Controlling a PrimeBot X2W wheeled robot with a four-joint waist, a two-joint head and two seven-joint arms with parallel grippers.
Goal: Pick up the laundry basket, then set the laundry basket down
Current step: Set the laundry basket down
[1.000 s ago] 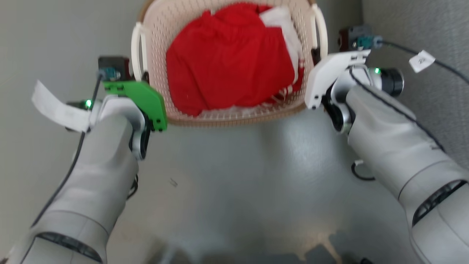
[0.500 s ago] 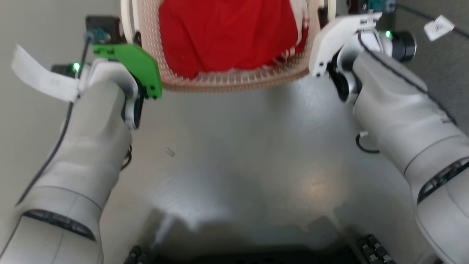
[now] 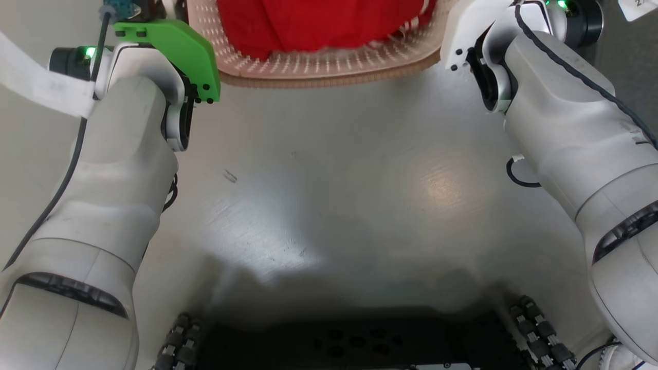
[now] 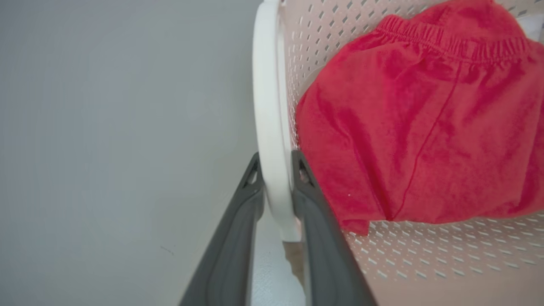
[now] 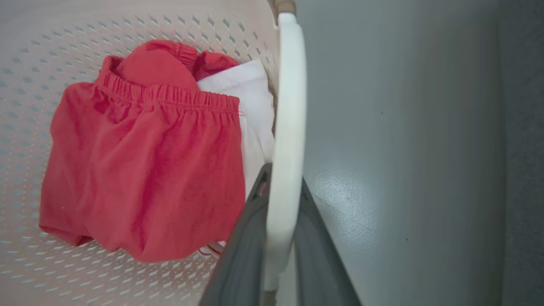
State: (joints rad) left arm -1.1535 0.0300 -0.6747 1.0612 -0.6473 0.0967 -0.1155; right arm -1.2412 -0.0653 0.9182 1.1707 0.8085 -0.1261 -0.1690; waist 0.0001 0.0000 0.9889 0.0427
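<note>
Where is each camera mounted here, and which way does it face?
Head view: on the head, facing down at the floor; both forearms, wheeled base, laundry basket at top.
Left wrist view: along the left claw, shut on one handle.
Right wrist view: along the right claw, shut on the other handle.
Both wrist views share the red shorts.

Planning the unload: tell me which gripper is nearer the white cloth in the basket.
Right. The right gripper grips the handle beside the white cloth; the left gripper grips the opposite handle, the red garment lying between.
</note>
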